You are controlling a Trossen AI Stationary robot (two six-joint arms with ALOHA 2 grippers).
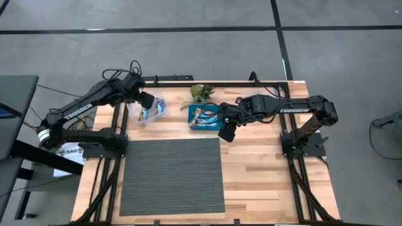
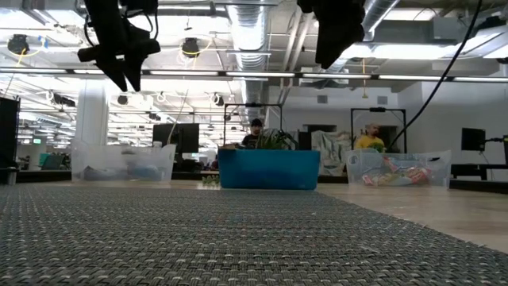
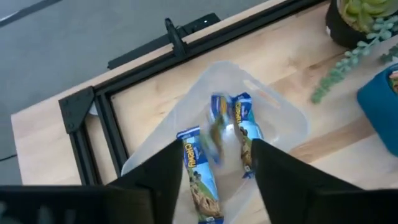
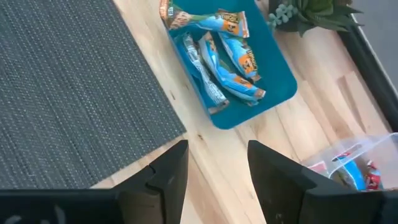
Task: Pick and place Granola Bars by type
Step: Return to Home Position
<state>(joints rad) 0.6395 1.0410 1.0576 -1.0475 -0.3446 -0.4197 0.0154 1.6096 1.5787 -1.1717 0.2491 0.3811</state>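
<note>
With my left gripper [image 3: 214,163] open and empty over the clear bin [image 3: 283,115] of blue bars [image 3: 199,177], and my right gripper [image 4: 217,158] open too, I rise straight up before swinging home.

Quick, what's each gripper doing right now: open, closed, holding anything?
Left gripper: open, empty, over the clear bin holding blue granola bars.
Right gripper: open, empty, hovering near the blue bin.

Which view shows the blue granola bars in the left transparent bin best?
The left wrist view: it looks straight into the transparent bin at the blue granola bars. The high view shows them small, the low view through the wall, the right wrist view not.
</note>
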